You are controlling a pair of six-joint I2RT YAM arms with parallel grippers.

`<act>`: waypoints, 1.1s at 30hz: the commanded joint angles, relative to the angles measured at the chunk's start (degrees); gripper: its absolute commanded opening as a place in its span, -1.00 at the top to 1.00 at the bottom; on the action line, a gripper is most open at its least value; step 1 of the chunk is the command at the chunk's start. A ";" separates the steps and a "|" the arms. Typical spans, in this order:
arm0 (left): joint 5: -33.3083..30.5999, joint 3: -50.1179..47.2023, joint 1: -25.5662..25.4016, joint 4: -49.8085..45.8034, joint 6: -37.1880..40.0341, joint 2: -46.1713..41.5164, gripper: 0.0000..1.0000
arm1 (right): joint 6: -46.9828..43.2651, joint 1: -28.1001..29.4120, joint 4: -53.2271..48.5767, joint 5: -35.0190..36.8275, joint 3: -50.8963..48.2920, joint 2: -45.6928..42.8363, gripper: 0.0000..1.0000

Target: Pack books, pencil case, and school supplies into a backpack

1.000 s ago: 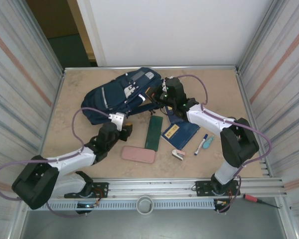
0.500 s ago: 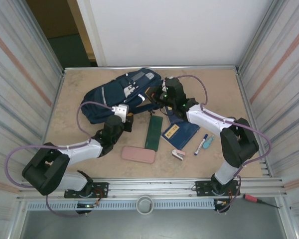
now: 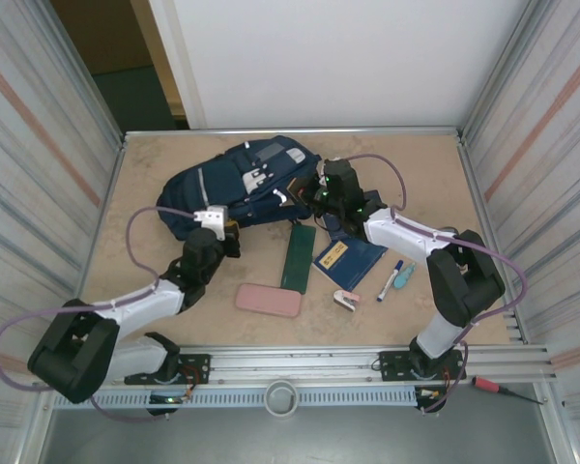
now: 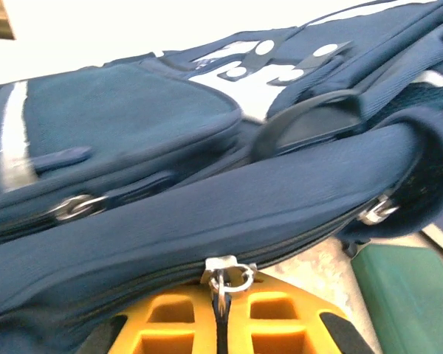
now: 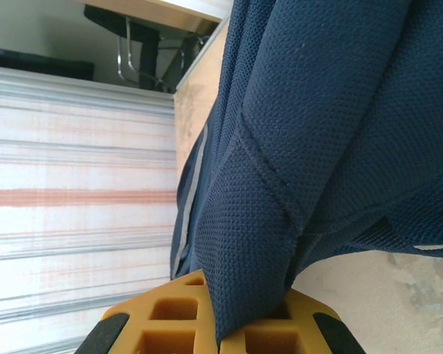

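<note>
- Two grippers were at the large navy-blue fabric backpack (image 3: 234, 184), which lay on the far part of the beige table (image 3: 430, 169), a little left of the middle.
- In the left wrist view, the left gripper (image 4: 220, 323) had its orange fingers (image 4: 166, 324) pressed together on the small metal zipper pull (image 4: 226, 279), which hung at the near edge of the backpack.
- In the right wrist view, the right gripper (image 5: 232, 330) was clamped on a fold of the backpack's navy mesh cloth. From above I saw this gripper at the right end of the backpack.
- One thin navy-blue hardcover book with a yellow label (image 3: 348, 257) lay flat on the table, near the backpack's right end and not inside it.
- A dark blue piece showed just beyond this book, under the right arm. I could not tell if it was the second book.
- The narrow dark green flat box (image 3: 298, 257) lay just left of the book.
- The blue-and-white marker pen (image 3: 390, 281) and the small teal item (image 3: 404, 277) lay side by side to the right of the book.
- The small pink-and-white item (image 3: 346, 301) lay just beside the book's near corner.
- The flat pink pencil case with rounded corners (image 3: 269, 301) lay nearer to me than the green box, well apart from the backpack.
</note>
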 commanded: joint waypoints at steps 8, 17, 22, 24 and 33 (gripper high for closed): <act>9.89 -3.61 7.74 -8.30 -1.49 -8.86 1.00 | -4.59 -4.02 2.56 1.17 0.71 -2.54 1.00; 20.92 1.84 12.64 -20.34 -1.65 -6.22 1.00 | -15.14 -10.62 -11.20 -8.18 5.75 2.35 1.00; 21.23 6.63 7.60 -21.35 0.71 0.15 1.00 | -15.15 -14.46 -9.28 -12.40 6.50 7.06 1.00; 20.56 8.78 5.26 -21.32 1.36 2.58 1.00 | -15.69 -15.23 -9.31 -12.79 7.44 8.35 0.99; 21.10 13.31 0.43 -19.79 0.82 7.88 1.00 | -22.62 -19.53 -17.60 -13.61 8.08 9.39 0.18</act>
